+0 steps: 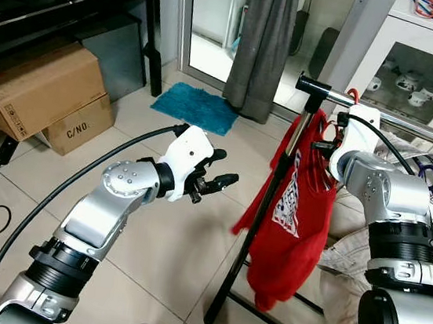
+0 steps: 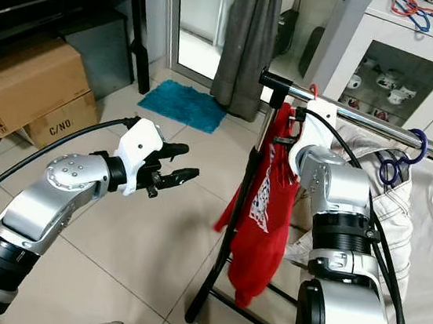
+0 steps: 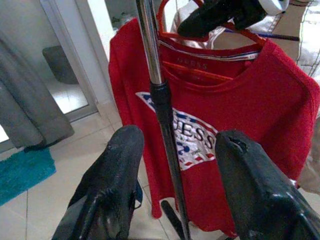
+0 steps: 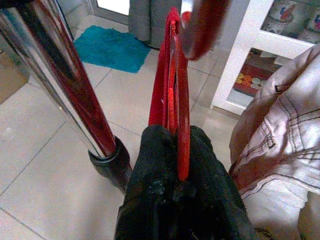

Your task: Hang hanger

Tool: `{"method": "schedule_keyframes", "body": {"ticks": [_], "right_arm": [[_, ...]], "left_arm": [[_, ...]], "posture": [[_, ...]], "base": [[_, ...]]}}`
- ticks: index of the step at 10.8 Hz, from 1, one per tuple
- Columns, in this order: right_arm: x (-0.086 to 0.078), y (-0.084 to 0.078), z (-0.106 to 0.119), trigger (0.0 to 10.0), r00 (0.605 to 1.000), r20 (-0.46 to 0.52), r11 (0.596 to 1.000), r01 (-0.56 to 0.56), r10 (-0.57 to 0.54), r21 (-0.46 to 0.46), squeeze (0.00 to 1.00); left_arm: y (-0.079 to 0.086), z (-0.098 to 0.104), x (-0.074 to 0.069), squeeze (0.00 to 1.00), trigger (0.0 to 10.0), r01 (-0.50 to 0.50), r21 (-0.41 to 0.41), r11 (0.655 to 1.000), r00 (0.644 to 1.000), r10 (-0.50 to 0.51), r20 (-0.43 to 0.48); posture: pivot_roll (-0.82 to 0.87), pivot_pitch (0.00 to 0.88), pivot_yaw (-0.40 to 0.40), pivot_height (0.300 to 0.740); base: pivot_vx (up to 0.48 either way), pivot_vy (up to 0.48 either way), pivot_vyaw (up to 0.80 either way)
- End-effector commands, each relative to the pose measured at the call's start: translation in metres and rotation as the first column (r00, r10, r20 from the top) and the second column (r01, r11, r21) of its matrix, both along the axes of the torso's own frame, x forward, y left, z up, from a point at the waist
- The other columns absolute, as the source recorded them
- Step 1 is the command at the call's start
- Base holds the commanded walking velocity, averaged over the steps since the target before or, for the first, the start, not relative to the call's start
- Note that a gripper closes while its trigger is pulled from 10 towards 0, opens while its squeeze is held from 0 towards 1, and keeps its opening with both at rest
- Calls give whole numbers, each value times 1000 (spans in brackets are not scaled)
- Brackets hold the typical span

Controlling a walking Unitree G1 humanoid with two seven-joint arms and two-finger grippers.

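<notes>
A red hanger (image 4: 175, 100) carrying a red printed T-shirt (image 1: 298, 204) is at the left end of the chrome rail (image 1: 410, 126) of a clothes rack. Its red hook (image 1: 353, 94) shows just above the rail. My right gripper (image 4: 177, 150) is shut on the hanger's red frame, close beside the rack's upright pole (image 1: 261, 215). My left gripper (image 1: 218, 180) is held out open over the floor, left of the rack, with nothing between its fingers (image 3: 120, 170). It points at the pole and shirt.
White garments (image 1: 431, 220) and blue hangers (image 2: 398, 161) hang further right on the rail. A white cabinet (image 1: 425, 69) stands behind it. Cardboard boxes (image 1: 39, 93) sit under a black desk (image 1: 78, 3) at left. A teal mat (image 1: 196, 106) and grey curtain (image 1: 263, 41) lie ahead.
</notes>
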State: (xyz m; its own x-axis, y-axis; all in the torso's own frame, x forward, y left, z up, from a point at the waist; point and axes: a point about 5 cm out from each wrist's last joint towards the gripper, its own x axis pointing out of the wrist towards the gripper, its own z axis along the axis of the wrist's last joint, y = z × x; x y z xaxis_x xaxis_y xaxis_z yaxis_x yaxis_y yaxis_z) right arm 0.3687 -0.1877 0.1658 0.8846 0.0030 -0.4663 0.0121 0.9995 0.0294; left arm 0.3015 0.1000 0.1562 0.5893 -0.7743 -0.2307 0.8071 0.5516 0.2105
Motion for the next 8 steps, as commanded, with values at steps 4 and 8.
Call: {"method": "schedule_keyframes", "body": {"ticks": [4,8], "right_arm": [[-9,-5,16,0,990,141,1000,-12,11,2,0],[-35,-9,32,0,948,303,994,-105,99,5,0]], "left_arm": [[0,4,5,0,10000,-102,-62,993,995,103,12],[9,-2,5,0,10000,-255,-158,954,967,256,-16]], "posture": [[4,0,-8,740],[5,0,-4,740]], "base": [[0,0,0],[0,0,0]]}}
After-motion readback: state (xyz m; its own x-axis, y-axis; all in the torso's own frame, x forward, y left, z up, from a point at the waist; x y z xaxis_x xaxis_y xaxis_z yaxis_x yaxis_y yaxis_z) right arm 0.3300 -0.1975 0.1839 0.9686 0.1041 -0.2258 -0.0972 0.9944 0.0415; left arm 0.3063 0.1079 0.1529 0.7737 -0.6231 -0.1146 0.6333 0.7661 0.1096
